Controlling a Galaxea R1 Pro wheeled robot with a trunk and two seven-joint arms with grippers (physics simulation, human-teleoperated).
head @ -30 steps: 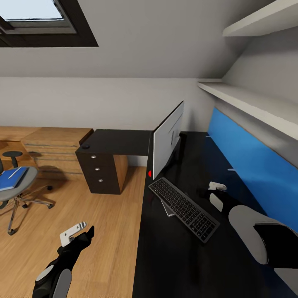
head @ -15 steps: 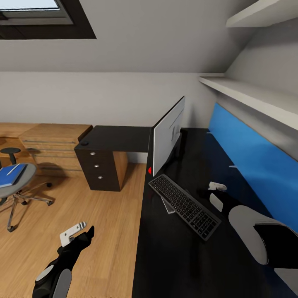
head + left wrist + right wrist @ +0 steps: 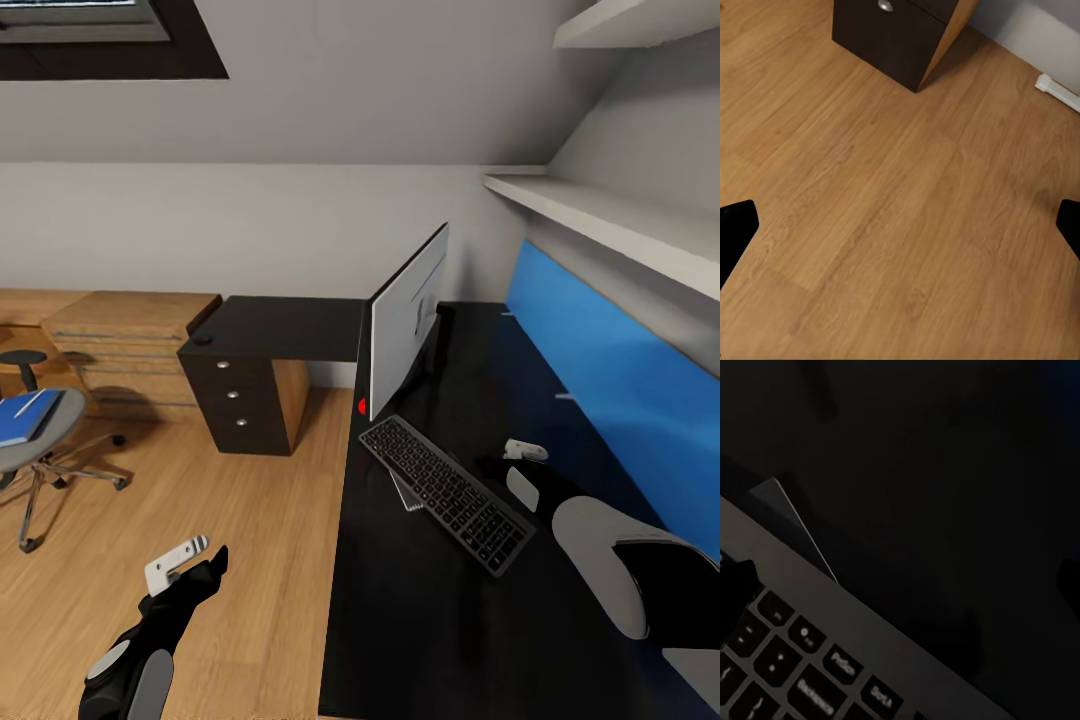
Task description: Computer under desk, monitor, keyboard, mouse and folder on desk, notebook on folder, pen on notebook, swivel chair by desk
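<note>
So the keyboard (image 3: pixel 444 493) sits on the glossy black desk (image 3: pixel 420 640), long axis running diagonally from its far-left end by the monitor's red dot to its near-right end. Dark keys, thin lighter rim. There's a thin grey pad, the notebook (image 3: pixel 403 494), poking out from under its left edge. The monitor (image 3: pixel 405 322) stands edge-on just beyond it, light grey back facing right.

Right gripper (image 3: pixel 524 451) hovers over the desk just right of the keyboard; its wrist cam gives a close look at the key legends (image 3: pixel 810 675) and the pad's corner (image 3: pixel 795 521), which the head cam can't resolve. Dark fingertips sit at opposite edges there, so spread apart.

Left gripper (image 3: pixel 176 562) hangs over the wood floor (image 3: pixel 900 225), fingers also wide apart, drawer unit (image 3: pixel 896 34) far ahead.

Far left, the swivel chair (image 3: pixel 40 440) carries the blue folder (image 3: pixel 25 418) with a pale pen (image 3: pixel 33 405) lying on it.
</note>
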